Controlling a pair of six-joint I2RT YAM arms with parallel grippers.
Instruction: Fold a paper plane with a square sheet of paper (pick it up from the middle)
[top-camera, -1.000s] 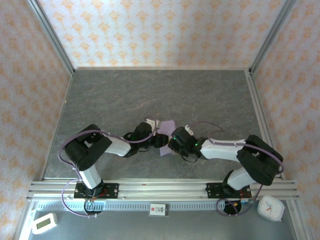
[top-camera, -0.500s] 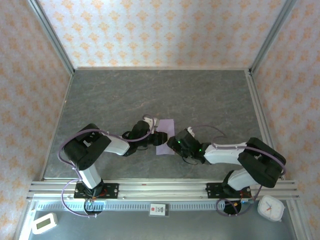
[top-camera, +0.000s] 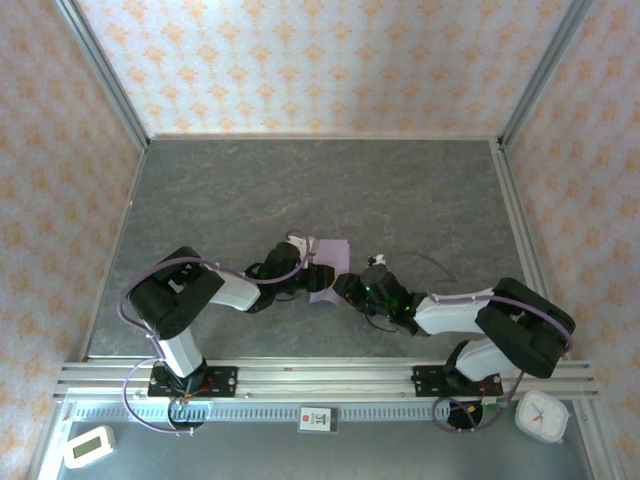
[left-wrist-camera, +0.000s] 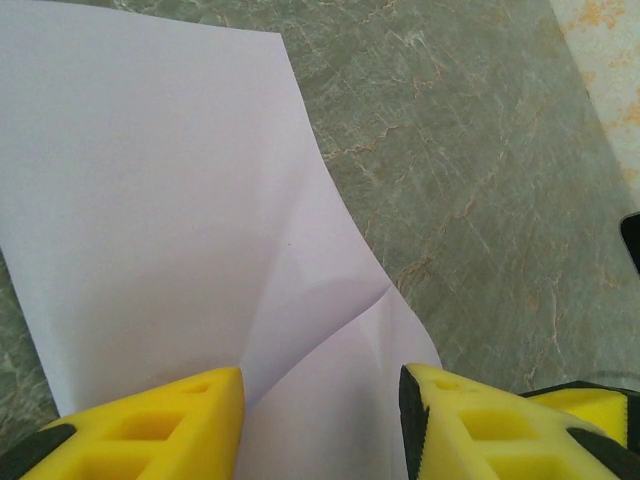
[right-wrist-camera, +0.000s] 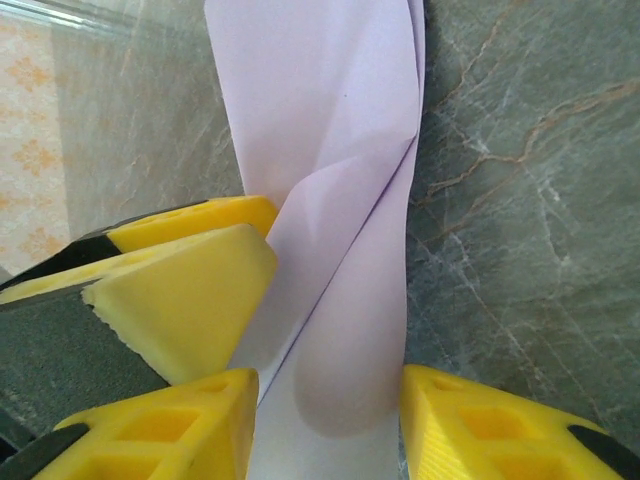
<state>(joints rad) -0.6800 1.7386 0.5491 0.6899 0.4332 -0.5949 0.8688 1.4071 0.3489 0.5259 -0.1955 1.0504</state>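
The square sheet of paper (top-camera: 334, 258) is pale lilac and lies creased on the grey table (top-camera: 300, 190) between the two arms. My left gripper (top-camera: 317, 274) stands open at the sheet's left side. In the left wrist view its yellow fingertips (left-wrist-camera: 180, 420) are spread over the near edge of the paper (left-wrist-camera: 170, 200), which shows two creases. My right gripper (top-camera: 347, 288) is at the sheet's near right corner. Its jaws (right-wrist-camera: 330, 425) are apart, with a folded, bulging strip of the paper (right-wrist-camera: 350, 300) between them. The left gripper's fingers (right-wrist-camera: 190, 295) sit just beside that strip.
An aluminium rail (top-camera: 320, 378) runs along the near edge, with the arm bases on it. A white timer (top-camera: 88, 446) lies at the bottom left and a white clock (top-camera: 541, 415) at the bottom right. Patterned walls enclose the table on three sides.
My right gripper has risen a little at the sheet's near edge, close beside the left gripper, and its jaws have shifted in width. The paper shows about as wide as before. The left gripper has held still.
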